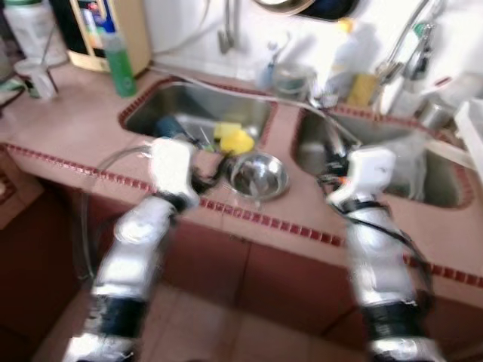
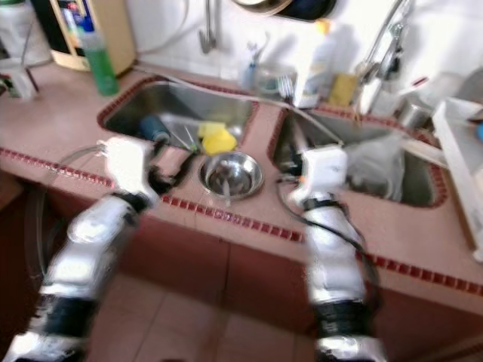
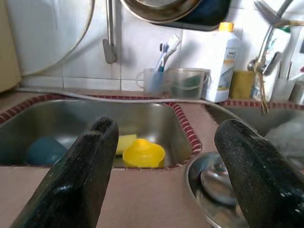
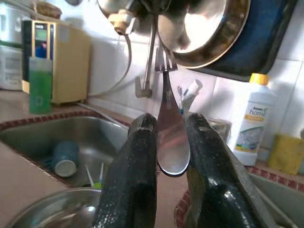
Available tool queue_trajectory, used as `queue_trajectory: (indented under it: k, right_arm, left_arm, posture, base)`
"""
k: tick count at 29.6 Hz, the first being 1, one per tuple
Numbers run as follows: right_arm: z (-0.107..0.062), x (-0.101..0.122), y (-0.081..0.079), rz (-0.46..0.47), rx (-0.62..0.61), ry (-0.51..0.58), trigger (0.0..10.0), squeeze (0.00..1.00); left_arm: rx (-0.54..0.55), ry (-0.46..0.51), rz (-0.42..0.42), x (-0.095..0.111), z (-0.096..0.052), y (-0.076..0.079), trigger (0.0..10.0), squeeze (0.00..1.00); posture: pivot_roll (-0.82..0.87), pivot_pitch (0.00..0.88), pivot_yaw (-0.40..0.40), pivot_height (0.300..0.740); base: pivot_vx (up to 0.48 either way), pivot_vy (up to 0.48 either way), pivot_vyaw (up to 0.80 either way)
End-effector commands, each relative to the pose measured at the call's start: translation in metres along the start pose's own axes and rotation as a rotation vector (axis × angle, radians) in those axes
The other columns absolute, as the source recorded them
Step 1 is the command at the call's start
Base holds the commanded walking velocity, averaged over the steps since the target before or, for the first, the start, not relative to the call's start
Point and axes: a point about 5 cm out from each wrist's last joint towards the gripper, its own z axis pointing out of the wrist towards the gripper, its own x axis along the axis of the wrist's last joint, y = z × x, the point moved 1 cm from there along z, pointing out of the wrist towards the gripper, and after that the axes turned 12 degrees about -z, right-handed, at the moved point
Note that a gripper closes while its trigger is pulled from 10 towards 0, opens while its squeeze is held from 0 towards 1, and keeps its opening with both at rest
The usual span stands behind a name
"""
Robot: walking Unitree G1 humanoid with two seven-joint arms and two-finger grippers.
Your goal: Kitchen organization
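Right claw (image 4: 171, 156) clamped on fork (image 4: 167, 118), tines up. Left claw (image 3: 166, 156) spread wide, empty; steel bowl (image 1: 258, 176) just ahead. Keep fork upright, grip firm; lower slowly over bowl.

Two silver arms, the left arm (image 1: 136, 249) and right arm (image 1: 377, 256), end in white wrist housings (black cables looping beside them) carrying long, matte-black, rough-textured fingers (image 3: 80, 190).
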Motion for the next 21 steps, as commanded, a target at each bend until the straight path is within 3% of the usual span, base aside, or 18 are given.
queue_trajectory:
  k: [1, 8, 21]
  right_arm:
    - [-0.0056, -0.0052, 0.019, -0.024, -0.05, -0.025, 10.0, 0.0]
    - [-0.006, -0.0041, 0.0199, -0.027, -0.049, -0.027, 10.0, 0.0]
    - [-0.0062, -0.0046, 0.0187, -0.025, -0.049, -0.03, 10.0, 0.0]
  left_arm:
    - [-0.058, 0.003, -0.009, -0.0001, 0.0062, 0.0175, 10.0, 0.0]
    - [-0.053, -0.007, -0.005, -0.0017, 0.0054, 0.019, 10.0, 0.0]
    - [-0.076, -0.013, -0.035, -0.0008, 0.0063, 0.0178, 10.0, 0.0]
  posture:
    - [0.14, 0.029, -0.049, 0.74]
    - [0.14, 0.029, -0.049, 0.74]
    - [0.14, 0.023, -0.042, 0.74]
  base:
    - [0.398, 0.0, 0.0]
    - [0.373, 0.0, 0.0]
    - [0.0, 0.037, 0.0]
